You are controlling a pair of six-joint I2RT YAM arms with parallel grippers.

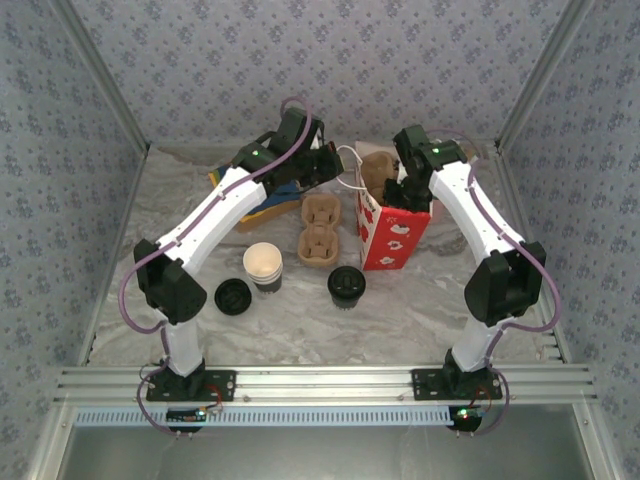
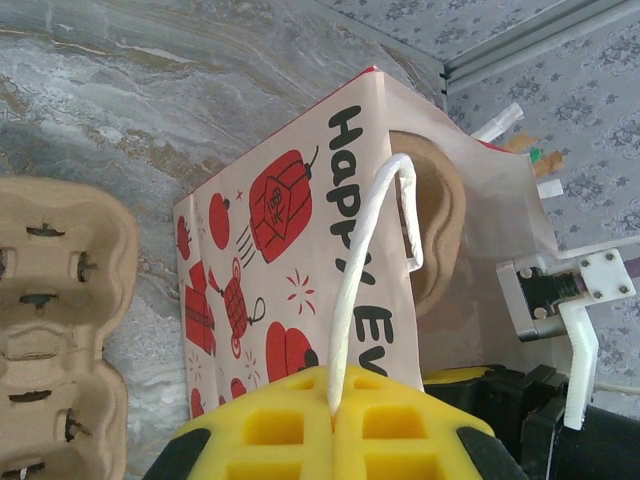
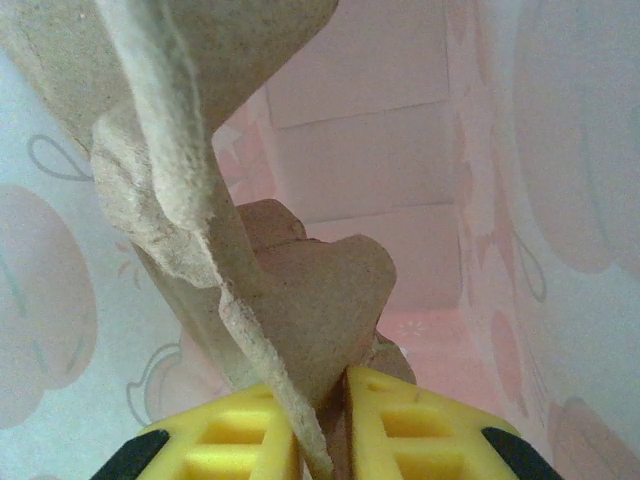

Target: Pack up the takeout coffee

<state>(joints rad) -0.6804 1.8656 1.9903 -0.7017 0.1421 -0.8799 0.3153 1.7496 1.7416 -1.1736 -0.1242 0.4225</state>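
— Between the yellow pads of the left pincer (image 2: pixel 333 405), what sits there?
— The cord handle (image 2: pixel 372 250) of the paper bag (image 2: pixel 262 250). That pincer is clenched on the white cord and holds it up from the bag's rim.
— And the right pincer (image 3: pixel 335 415)?
— It is down in the bag's mouth, clamped on the edge of a cardboard tray (image 3: pixel 300 290) that stands on end, partly inside the bag.
— Where does the bag stand?
— Upright toward the far edge of the table (image 1: pixel 430 310), a little right of the middle, red and white with printed lettering.
— Where is the lidded coffee cup (image 1: pixel 346 285)?
— Upright on the table, just in front of the bag's near left corner, on the side toward the near edge, apart from both pincers.
— What else is around it?
— A second cardboard tray (image 1: pixel 320 232) lies flat just left of the bag. A lidless paper cup (image 1: pixel 263 266) stands left of the lidded one, and a loose black lid (image 1: pixel 233 296) lies further left, near the left arm's elbow.
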